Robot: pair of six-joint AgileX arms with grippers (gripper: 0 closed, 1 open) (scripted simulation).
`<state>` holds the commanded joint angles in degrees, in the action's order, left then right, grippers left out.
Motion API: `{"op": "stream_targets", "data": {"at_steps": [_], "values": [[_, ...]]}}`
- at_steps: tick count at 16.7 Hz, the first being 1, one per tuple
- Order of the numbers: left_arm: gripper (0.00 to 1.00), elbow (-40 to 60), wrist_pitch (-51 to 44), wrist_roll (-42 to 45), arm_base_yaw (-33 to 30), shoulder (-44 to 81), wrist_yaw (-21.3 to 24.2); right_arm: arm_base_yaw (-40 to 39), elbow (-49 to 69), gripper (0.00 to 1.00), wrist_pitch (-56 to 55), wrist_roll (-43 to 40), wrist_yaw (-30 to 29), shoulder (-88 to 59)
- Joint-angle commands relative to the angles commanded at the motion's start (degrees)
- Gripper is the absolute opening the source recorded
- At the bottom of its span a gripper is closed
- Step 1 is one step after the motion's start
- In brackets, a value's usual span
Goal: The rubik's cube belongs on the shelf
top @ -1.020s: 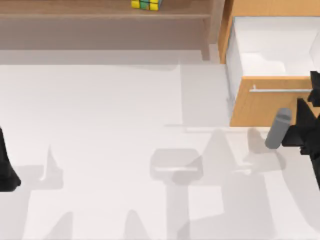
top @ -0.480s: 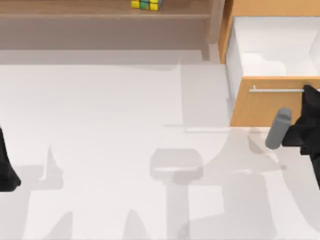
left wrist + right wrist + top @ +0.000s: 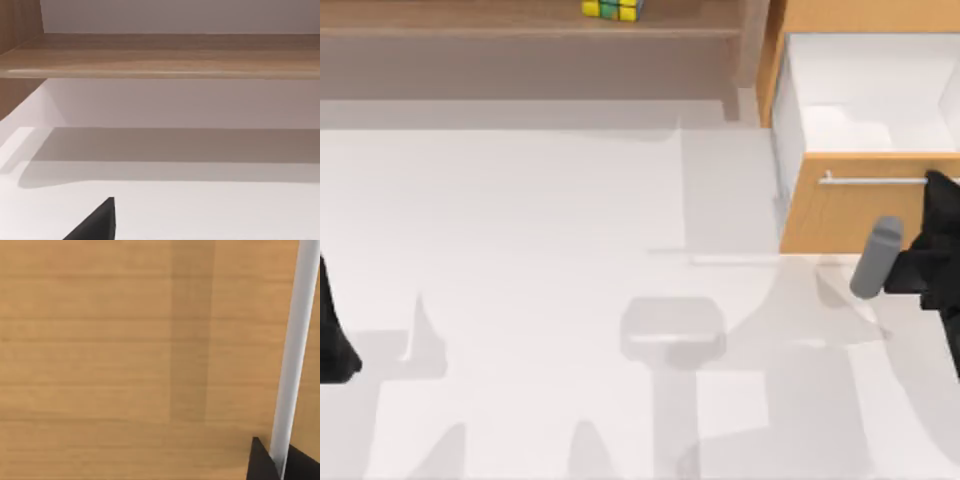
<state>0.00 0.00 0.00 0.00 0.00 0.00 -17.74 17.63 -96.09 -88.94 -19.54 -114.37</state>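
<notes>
- The rubik's cube [image 3: 612, 9] sits on the shelf [image 3: 470, 18] at the worktop's [image 3: 540, 260] far edge.
- The right pincer [image 3: 276, 460], well apart from it, straddles the drawer's silver bar handle [image 3: 295, 350]; closure cannot be told.
- The left arm [image 3: 334, 330] is parked at the left edge.

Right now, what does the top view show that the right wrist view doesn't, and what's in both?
The top view alone shows the rubik's cube resting on the shelf, the open drawer's white inside, and the left arm parked at the table's left edge. The right wrist view alone adds nothing new. Both share the drawer front, its silver handle, and the right gripper at it.
</notes>
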Motion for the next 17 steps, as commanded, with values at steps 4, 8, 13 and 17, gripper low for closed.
{"op": "stream_targets", "data": {"at_steps": [4,8,13,17], "values": [[1.00,0.00,0.00,0.00,0.00,0.00,0.00,0.97,3.23,0.00,1.95,0.01,0.75,-0.81],[1.00,0.00,0.00,0.00,0.00,0.00,0.00,2.83,9.91,0.00,6.77,-0.03,2.71,-3.06],[1.00,0.00,0.00,0.00,0.00,0.00,0.00,4.03,14.26,0.00,9.78,-0.08,3.96,-4.40],[1.00,0.00,0.00,0.00,0.00,0.00,0.00,4.08,14.81,0.00,10.08,0.08,3.88,-4.41]]}}
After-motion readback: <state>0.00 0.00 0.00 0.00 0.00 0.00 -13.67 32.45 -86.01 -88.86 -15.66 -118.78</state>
